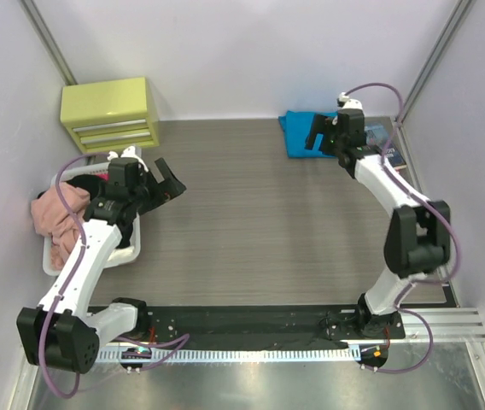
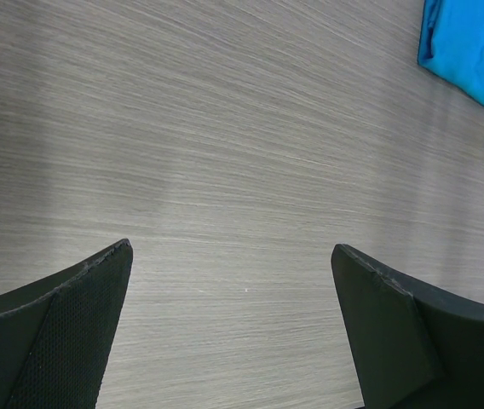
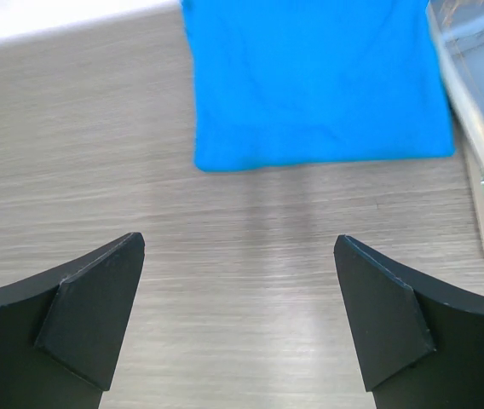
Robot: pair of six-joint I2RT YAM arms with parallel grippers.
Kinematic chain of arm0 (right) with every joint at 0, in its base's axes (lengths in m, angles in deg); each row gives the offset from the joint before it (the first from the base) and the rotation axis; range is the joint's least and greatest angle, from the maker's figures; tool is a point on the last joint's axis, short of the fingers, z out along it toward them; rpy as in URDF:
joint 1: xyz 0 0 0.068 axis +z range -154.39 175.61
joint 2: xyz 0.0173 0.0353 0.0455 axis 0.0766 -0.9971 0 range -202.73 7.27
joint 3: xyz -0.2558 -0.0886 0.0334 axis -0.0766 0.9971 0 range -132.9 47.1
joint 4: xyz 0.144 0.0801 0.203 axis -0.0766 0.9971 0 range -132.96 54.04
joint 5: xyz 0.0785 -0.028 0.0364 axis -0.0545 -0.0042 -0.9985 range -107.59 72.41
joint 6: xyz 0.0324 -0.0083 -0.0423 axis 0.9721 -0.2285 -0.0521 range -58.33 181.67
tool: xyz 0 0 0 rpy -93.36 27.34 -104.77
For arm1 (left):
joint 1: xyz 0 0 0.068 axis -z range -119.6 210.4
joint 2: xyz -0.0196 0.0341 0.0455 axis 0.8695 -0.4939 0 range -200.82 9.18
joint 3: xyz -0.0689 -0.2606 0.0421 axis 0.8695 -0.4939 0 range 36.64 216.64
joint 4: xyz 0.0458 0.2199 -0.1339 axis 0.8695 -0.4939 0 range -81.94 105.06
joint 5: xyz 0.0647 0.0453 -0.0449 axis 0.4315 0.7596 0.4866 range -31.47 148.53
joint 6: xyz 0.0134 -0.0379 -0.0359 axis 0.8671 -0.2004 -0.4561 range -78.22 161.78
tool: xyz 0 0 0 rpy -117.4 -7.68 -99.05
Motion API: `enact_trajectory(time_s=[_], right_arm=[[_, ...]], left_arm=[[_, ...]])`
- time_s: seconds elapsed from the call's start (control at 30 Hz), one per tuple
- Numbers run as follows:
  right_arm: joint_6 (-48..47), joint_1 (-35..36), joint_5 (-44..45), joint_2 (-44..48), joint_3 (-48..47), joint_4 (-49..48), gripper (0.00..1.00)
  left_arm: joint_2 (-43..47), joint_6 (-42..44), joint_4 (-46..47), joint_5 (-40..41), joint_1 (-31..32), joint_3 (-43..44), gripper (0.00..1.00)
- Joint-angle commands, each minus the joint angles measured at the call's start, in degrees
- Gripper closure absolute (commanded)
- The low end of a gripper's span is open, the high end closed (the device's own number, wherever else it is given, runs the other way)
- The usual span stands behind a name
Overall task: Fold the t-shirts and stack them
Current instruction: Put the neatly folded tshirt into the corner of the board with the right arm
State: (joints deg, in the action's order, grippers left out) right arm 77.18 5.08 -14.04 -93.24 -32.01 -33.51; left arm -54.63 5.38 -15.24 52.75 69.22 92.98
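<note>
Both claws spread wide, nothing held.

Right claw (image 3: 240, 239): hovering over bare counter (image 3: 97, 145). Turquoise t-shirt (image 3: 310, 77) lies flat just ahead of its fingertips, apparently already folded into a neat rectangle. What looks like a book (image 3: 481, 128) sits along the shirt's right edge, on the claw's right.

Left claw (image 2: 231, 247): over bare counter, nothing under or between the fingers. In the top view the white basket (image 1: 133, 246) sits right behind and below it, with a pink t-shirt (image 1: 55, 212) slumped over the far rim and darker cloth underneath; I can't count how many shirts are in there.

My read: one shirt done, the rest not started.

Risks:
- Right claw descending here catches the near hem of the turquoise shirt and peels only the top layer, so the fold is lost.
- Drifting right, it clips the book edge and shoves it under or onto the shirt.
- Left claw reaching back into the heap pinches two shirts at once; tangled cloth comes out together.
- The draped pink shirt may snag on the rim, dragging or tipping the basket.
</note>
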Motion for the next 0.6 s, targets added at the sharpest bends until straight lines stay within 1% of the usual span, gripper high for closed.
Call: enact_trajectory(time_s=[0.0,0.03,0.07,0.1,0.13,0.23,0.27,0.33,0.37,0.43,0.47,0.5,0.57], right_arm=[[2.51,-0.07,-1.18,11.90,9.48,-8.39,0.00],[2.60,-0.07,-1.09,13.48,11.33,-9.09,0.00],[3.73,-0.07,0.91,13.67,13.96,-11.62,0.00],[4.00,-0.07,1.02,13.24,14.25,-13.65,0.00],[3.83,-0.07,0.67,10.62,13.90,-14.02,0.00],[4.79,-0.07,-2.05,3.94,7.68,-14.72,0.00],[4.97,-0.07,-2.41,-1.04,3.39,-15.16,0.00],[5.15,-0.07,-1.01,-6.95,-1.46,-17.10,0.00],[4.97,-0.07,0.04,-13.07,-7.49,-17.01,0.00],[4.53,-0.25,2.86,-19.08,-15.07,-12.64,0.00],[4.36,-0.25,2.86,-25.29,-24.59,-9.66,0.00],[3.83,-0.33,2.69,-27.61,-28.86,-2.32,0.00],[4.00,-0.33,3.21,-31.40,-36.95,2.13,0.00]], left_arm=[[2.64,-2.00,3.84,1.30,-0.38,-3.07,0.00],[2.55,-2.70,5.59,0.25,-0.38,-4.03,0.00],[2.29,-3.23,6.56,-0.63,-0.38,-4.48,0.00],[2.03,-4.28,7.53,-1.59,-0.38,-4.83,0.00],[1.24,-4.81,9.72,-2.47,-0.38,-5.53,0.00],[-0.43,-6.75,12.71,-4.94,-0.38,-6.06,0.00],[-0.87,-6.93,13.25,-4.94,-0.38,-6.15,0.00],[-1.66,-6.67,13.87,-4.42,-0.38,-6.06,0.00],[-1.84,-6.23,13.87,-4.07,-0.29,-5.89,0.00],[-2.46,-5.44,13.26,-3.01,-0.38,-5.02,0.00],[-2.89,-5.35,12.99,-2.75,-0.29,-4.75,0.00],[-3.16,-5.26,12.90,-2.31,-0.38,-4.48,0.00],[-3.42,-5.17,12.38,-1.87,-0.38,-3.95,0.00]])
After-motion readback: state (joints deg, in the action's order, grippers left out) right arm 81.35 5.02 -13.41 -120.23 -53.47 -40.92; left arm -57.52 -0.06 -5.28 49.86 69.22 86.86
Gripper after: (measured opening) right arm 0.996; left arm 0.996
